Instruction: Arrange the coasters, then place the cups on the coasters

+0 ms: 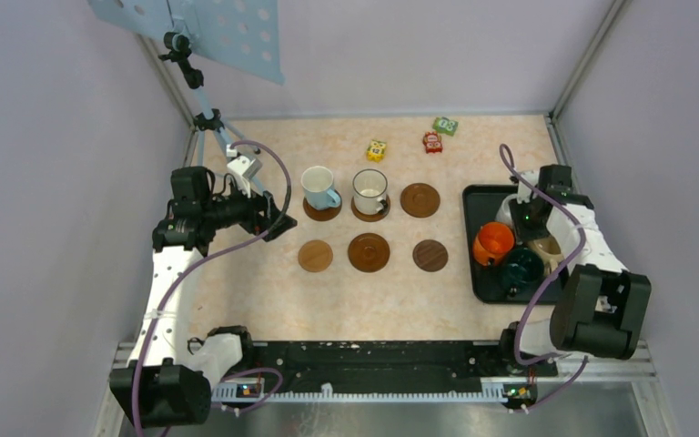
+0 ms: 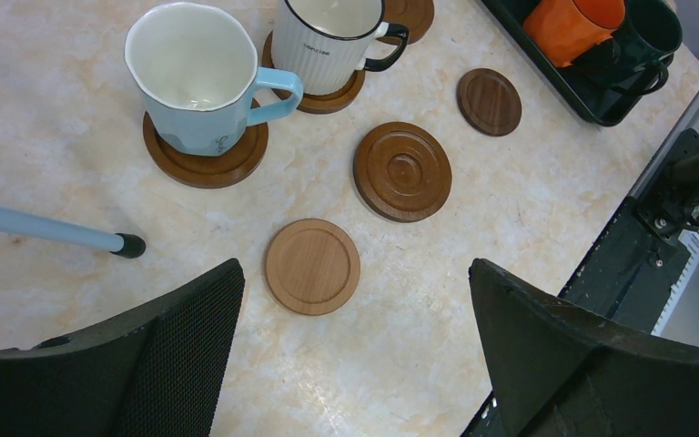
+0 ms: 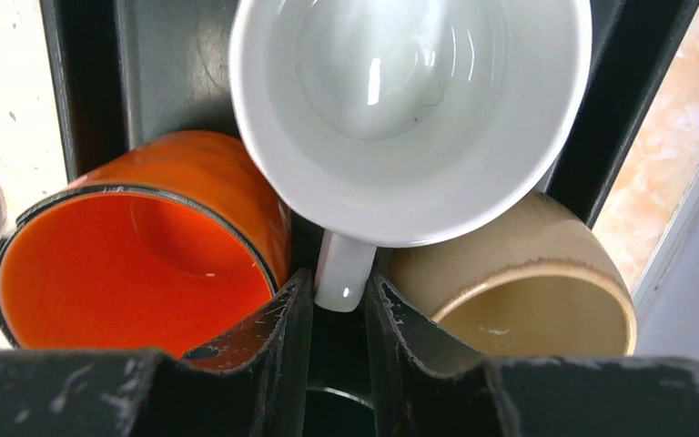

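Marbled table (image 1: 264, 300), six coasters (image 1: 369, 252) in a two-by-three grid. Back-left one carries the light blue mug (image 1: 320, 187), back-middle one the dark-rimmed white mug (image 1: 369, 190); other four are bare. At right, black tray (image 1: 471, 237) holds white mug (image 3: 410, 109), orange mug (image 3: 136, 264), beige mug (image 3: 528, 300) and dark green mug (image 1: 521, 267), packed together. Right claw (image 3: 339, 289) is part open around the white mug's handle, one finger on each side. Left claw (image 2: 355, 269) is released, jaws wide, hovering near the front-left coaster.

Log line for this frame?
left gripper open, empty; right gripper part open around white mug handle, in tray; light blue mug, dark-rimmed mug on coasters
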{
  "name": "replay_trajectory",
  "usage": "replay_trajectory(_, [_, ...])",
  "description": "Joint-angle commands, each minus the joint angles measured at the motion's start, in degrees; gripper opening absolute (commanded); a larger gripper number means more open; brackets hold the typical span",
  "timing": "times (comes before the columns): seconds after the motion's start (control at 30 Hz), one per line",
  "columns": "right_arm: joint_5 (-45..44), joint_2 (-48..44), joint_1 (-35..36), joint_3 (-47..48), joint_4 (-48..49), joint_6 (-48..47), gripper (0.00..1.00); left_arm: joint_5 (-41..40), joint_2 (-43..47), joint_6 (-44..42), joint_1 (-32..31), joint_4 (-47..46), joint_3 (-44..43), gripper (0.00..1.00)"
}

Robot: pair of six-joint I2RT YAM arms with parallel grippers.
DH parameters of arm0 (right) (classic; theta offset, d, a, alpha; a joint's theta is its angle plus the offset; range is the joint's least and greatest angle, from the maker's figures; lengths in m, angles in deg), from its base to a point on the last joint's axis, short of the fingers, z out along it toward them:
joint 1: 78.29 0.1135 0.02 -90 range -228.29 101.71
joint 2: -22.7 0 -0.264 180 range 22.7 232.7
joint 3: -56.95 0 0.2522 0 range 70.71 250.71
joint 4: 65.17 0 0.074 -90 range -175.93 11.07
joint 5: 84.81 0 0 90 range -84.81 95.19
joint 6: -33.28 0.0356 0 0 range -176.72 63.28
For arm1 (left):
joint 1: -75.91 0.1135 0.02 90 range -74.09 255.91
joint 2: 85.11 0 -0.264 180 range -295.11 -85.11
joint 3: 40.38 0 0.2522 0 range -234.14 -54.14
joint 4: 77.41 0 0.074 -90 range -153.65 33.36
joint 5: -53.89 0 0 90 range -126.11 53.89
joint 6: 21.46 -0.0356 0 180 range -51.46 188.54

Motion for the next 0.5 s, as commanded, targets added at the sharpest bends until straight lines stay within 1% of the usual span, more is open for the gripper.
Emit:
replay_trajectory(0.0, [0.3, 2.8, -0.6, -1.2, 5.2, 1.8, 0.27, 1.2, 1.3, -0.3, -0.2, -1.5, 0.4, 0.99])
replay_trajectory(0.4, [2.2, 8.5, -0.6, -1.2, 12.5, 4.0, 0.27, 1.2, 1.1, -0.3, -0.2, -1.9, 0.6, 0.99])
replay_trajectory(0.47, [2.6, 8.7, -0.6, -1.0, 13.1, 4.1, 0.25, 1.5, 1.2, -0.3, -0.2, -1.8, 0.9, 0.99])
